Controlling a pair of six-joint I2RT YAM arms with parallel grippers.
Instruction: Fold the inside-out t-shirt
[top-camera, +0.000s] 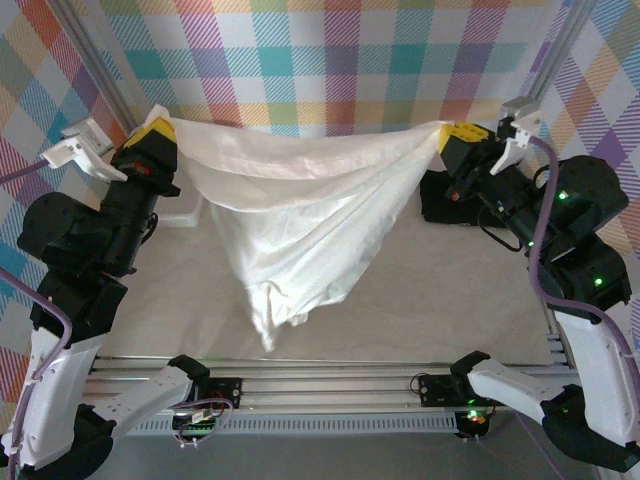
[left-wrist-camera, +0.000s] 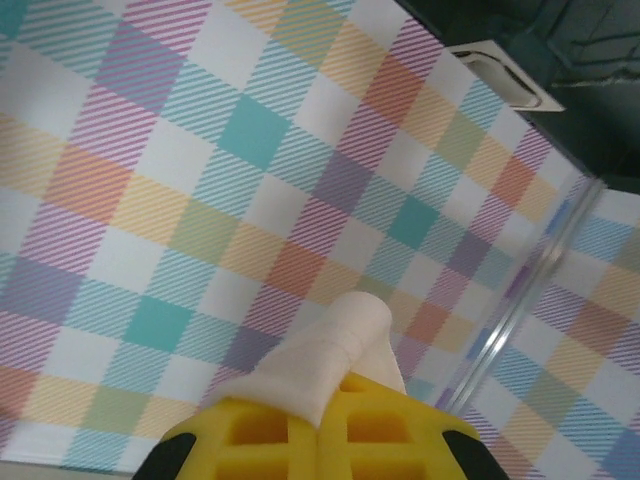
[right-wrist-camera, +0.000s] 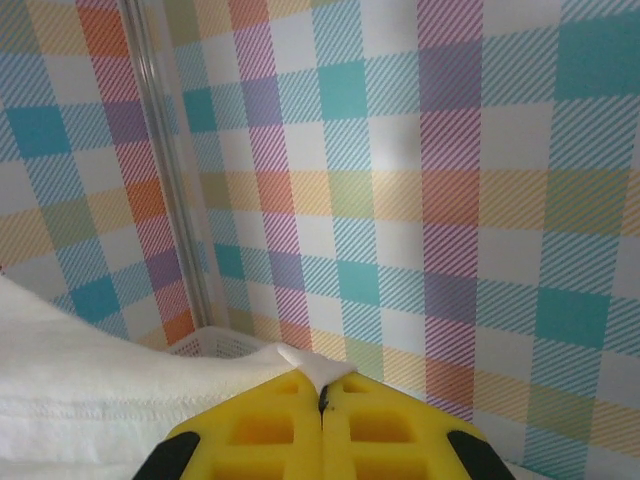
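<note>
I have left claw (top-camera: 158, 132) clamped on t-shirt (top-camera: 300, 220), upper left; right claw (top-camera: 458, 135) pinching it, upper right. T-shirt hangs spread between them mid-frame, its low tip by the counter (top-camera: 430, 300), contact unclear.

Fig.: Table (top-camera: 420, 300), top view. The surface is a flat, matt, pale grey-beige sheet w/ faint mottling. An aluminium rail (top-camera: 330, 380) runs along its near edge. Two items lie directly on it, both at the far side. Far L: a white basket (top-camera: 183, 212), mostly hidden, w/ only its lower edge and one corner showing. Far R: a black garment (top-camera: 440, 205), folded, lying flat, partly hidden. The two sit well apart, near opp. corners. The lowest tip of a hanging white t-shirt (top-camera: 300, 230) comes down over the mid-front area; whether it touches the surface can't be told.
</note>
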